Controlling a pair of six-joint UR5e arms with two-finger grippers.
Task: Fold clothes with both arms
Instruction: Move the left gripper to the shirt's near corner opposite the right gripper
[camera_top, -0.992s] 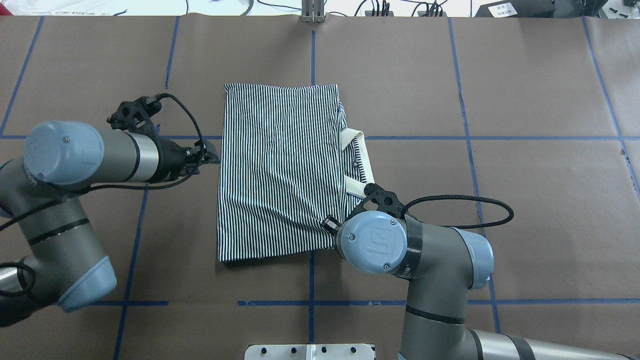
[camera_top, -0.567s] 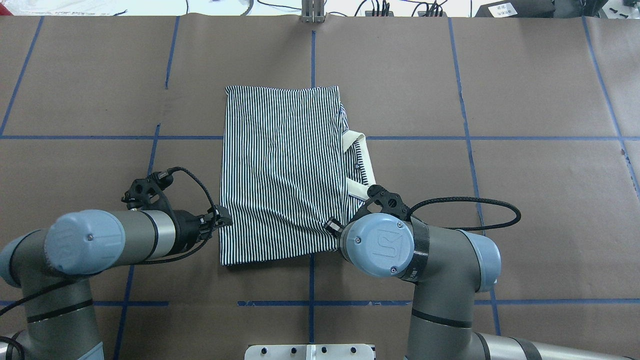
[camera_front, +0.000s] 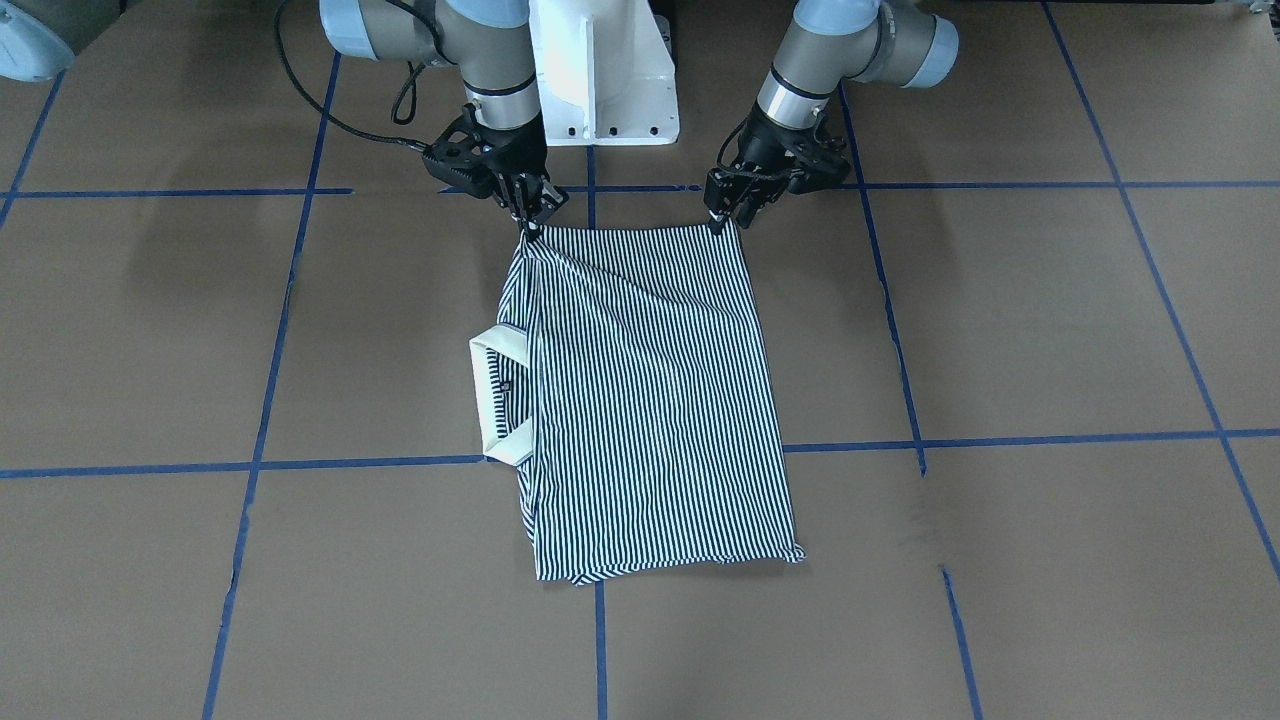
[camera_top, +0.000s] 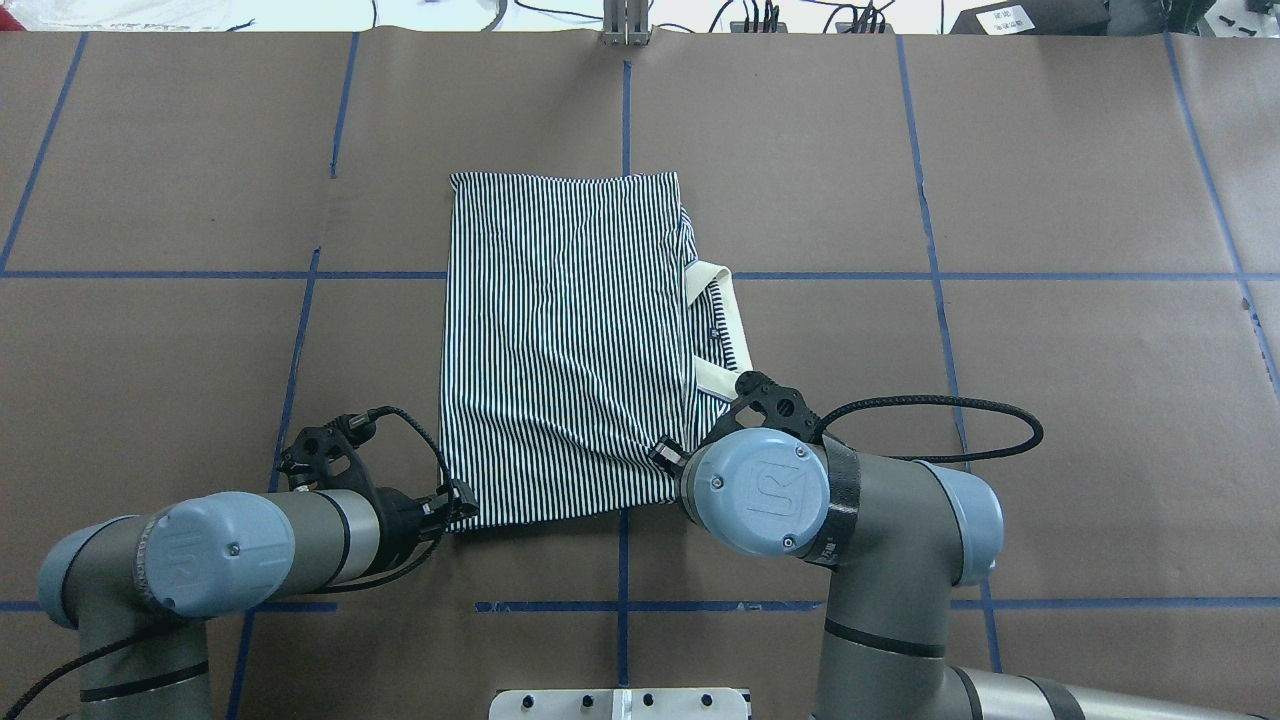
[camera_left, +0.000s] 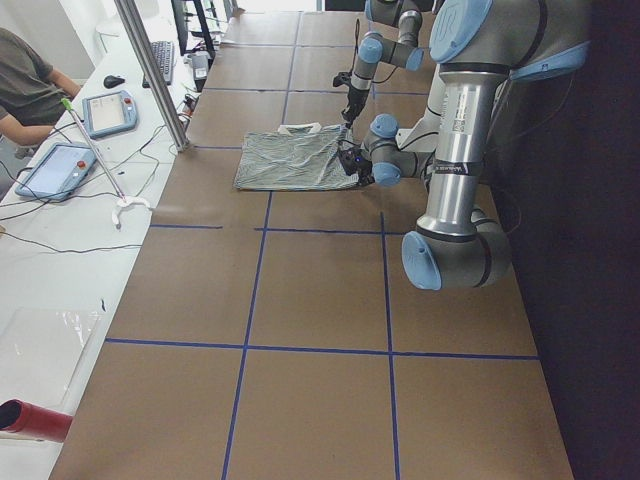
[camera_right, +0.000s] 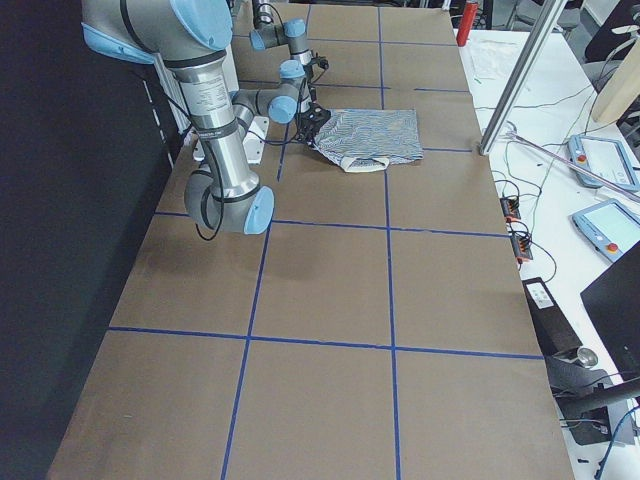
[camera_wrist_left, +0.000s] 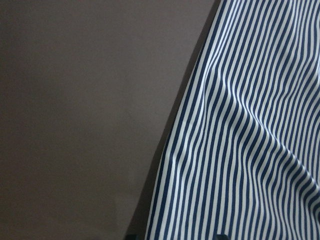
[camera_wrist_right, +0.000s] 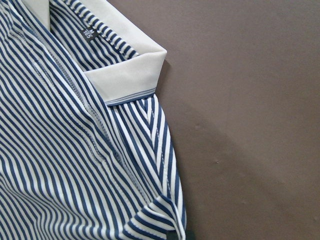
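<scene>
The striped polo shirt (camera_top: 565, 340) lies folded into a rectangle on the brown table, its cream collar (camera_top: 722, 330) sticking out on the right. My left gripper (camera_top: 462, 503) sits at the shirt's near left corner (camera_front: 720, 218). Its wrist view shows the shirt's edge (camera_wrist_left: 240, 150) running between two fingertips that stand apart, so it is open. My right gripper (camera_front: 530, 222) is shut on the near right corner, and a taut crease runs from it. From overhead its wrist (camera_top: 765, 490) hides the fingers. The collar (camera_wrist_right: 130, 75) fills the top of the right wrist view.
Blue tape lines (camera_top: 625, 110) grid the paper-covered table. The white pedestal (camera_front: 605, 70) stands between the arms. A black cable loop (camera_top: 960, 420) arcs right of the right wrist. A seated person (camera_left: 30, 90), tablets and a metal pole (camera_left: 150, 70) line the far side.
My left arm swept along the shirt's left edge from its middle down to the near corner. The right arm barely shifted and kept its hold.
</scene>
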